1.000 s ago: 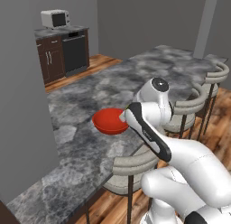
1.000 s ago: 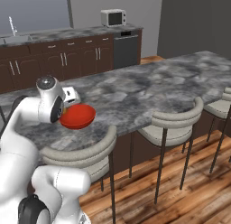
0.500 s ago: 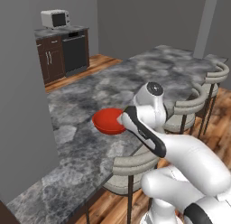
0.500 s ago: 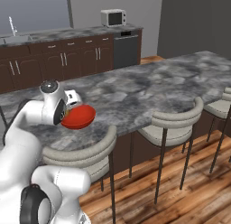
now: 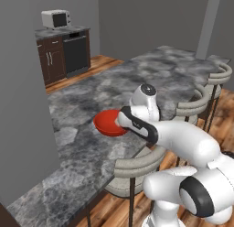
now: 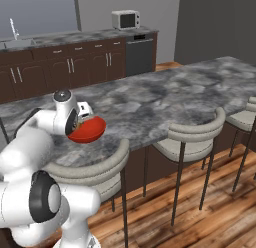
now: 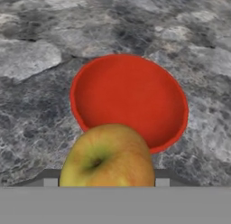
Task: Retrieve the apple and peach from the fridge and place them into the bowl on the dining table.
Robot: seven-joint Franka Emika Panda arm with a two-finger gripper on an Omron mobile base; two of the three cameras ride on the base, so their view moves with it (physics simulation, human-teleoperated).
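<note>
base views flank bowl [image 5: 109, 122], hand view close above

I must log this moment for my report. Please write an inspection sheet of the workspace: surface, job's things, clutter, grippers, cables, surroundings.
Surface: grey stone dining table, bare around the bowl.
Job's things: red bowl on the table, nothing in it; yellow-green apple held just short of the bowl. No peach or fridge seen.
Clutter: nothing seen.
Grippers: gripper shut on the apple, hanging close over the bowl's near rim.
Cables: nothing seen.
Surroundings: stools along the table edge, dark cabinets, microwave, wood floor.
</note>
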